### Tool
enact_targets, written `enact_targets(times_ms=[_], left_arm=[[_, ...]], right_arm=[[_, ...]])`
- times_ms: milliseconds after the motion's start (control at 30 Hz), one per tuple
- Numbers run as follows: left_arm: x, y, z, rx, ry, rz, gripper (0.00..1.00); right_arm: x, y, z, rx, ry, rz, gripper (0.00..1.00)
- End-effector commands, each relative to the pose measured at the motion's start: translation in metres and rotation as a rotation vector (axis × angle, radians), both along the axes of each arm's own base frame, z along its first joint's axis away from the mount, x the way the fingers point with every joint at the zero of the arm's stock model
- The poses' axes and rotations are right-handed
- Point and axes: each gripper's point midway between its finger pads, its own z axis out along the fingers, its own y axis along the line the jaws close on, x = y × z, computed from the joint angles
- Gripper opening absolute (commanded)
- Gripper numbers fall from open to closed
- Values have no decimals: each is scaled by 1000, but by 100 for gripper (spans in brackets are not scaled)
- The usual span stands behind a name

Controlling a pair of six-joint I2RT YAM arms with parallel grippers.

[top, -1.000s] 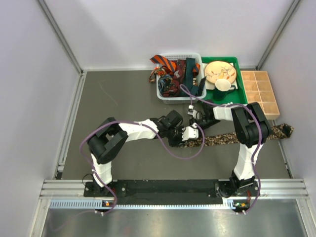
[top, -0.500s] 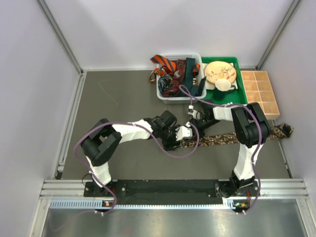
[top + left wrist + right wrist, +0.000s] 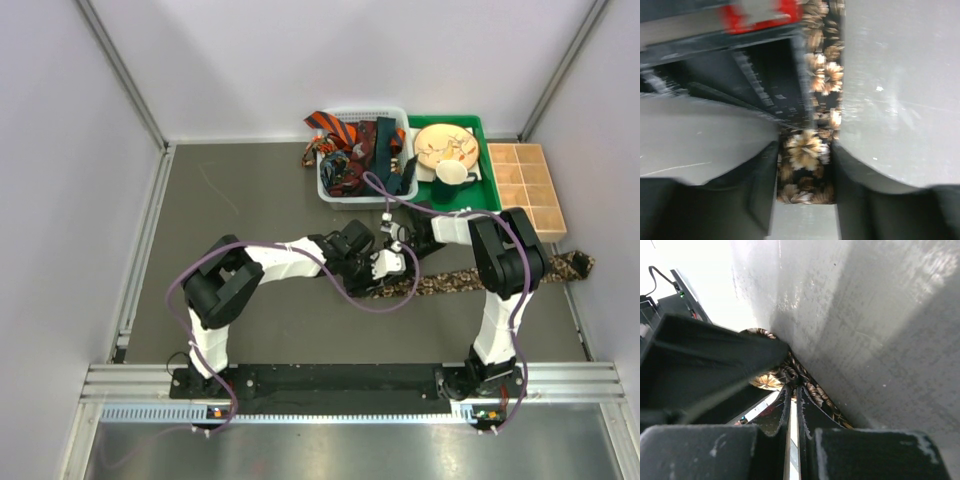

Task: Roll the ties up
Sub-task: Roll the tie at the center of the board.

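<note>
We have the speckled tie (image 3: 470, 280) laid flat across the tabletop (image 3: 240, 200), running from the middle out to the right edge, where its far tip ends close to the side rail. That layout leaves the whole length free to feed into a roll started at the near end, where both arms meet. The right fingers (image 3: 771, 436) are closed, and their tips sit at a small coil of fabric (image 3: 790, 374). We judge that this coil is the core of the roll, though we cannot tell whether a fold is nipped between the tips. The left fingers (image 3: 756, 200) stand apart astride the strip just beside it. The fabric (image 3: 805, 150) lies flat and unbunched in the gap, so we read them as a guide keeping the edges square, not as a pinch. The other ties (image 3: 352, 140) are heaped in the basket (image 3: 340, 199) at the back, some hanging over its rim. Room is tight behind the coil, since the basket and the green tray (image 3: 487, 193) are near and the wooden box (image 3: 520, 190) lies further right. The left half of the tabletop gives us open ground, so rolling rightward along the strip looks the easier way.
</note>
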Motion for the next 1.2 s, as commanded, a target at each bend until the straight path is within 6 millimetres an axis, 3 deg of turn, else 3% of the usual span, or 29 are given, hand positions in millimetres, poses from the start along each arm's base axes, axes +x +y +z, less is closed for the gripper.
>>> enact_targets(times_ms=[0, 100, 267, 500, 633, 667, 933, 1067, 1100, 1167], left_arm=[[-16, 52, -42, 239, 22, -59, 43], [-20, 59, -37, 256, 15, -99, 34], [-20, 73, -37, 295, 15, -117, 26], [-19, 81, -38, 308, 17, -109, 21], [-19, 78, -35, 288, 21, -114, 47], [-20, 75, -32, 273, 25, -117, 50], [-14, 51, -15, 183, 35, -82, 53], [-15, 46, -17, 174, 49, -73, 48], [-14, 46, -18, 179, 46, -67, 38], [-15, 52, -24, 208, 50, -66, 30]], right_arm=[[1, 8, 19, 43, -62, 24, 0], [3, 12, 31, 67, -65, 21, 0], [8, 22, 41, 74, -91, 24, 0], [9, 21, 17, 26, -61, 22, 0], [8, 20, 3, -11, -51, 27, 0], [9, 20, 0, -15, -51, 26, 0], [7, 18, -5, -33, -51, 30, 0], [9, 19, 1, -21, -52, 31, 0], [9, 20, 2, -19, -57, 38, 0], [8, 19, 6, -20, -51, 44, 0]])
